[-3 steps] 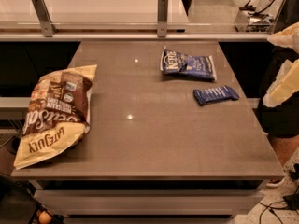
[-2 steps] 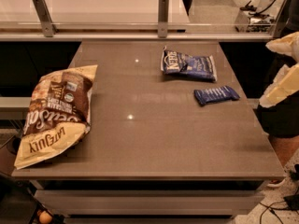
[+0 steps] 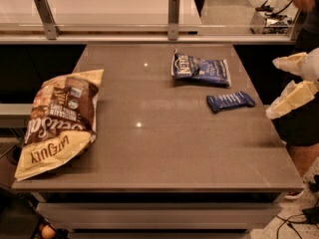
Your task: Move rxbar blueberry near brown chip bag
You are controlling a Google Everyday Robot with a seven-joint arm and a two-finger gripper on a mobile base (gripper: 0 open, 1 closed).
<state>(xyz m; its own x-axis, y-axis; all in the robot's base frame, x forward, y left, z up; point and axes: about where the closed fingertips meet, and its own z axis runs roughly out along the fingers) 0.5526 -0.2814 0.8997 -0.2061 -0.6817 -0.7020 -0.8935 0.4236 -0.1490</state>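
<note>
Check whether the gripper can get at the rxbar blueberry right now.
Probably yes. The gripper hangs beside the table, fingers apart. The rxbar blueberry lies close by it with nothing between them, and the blue Kettle bag lies apart, further back.

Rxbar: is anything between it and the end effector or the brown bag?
Nothing visible. The open end effector hangs just right of the rxbar; bare tabletop runs from it to the brown bag. The Kettle bag lies farther back.

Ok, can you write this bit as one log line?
gripper: right of table, jaws open | blue bar: untouched | brown bag: far left
</note>
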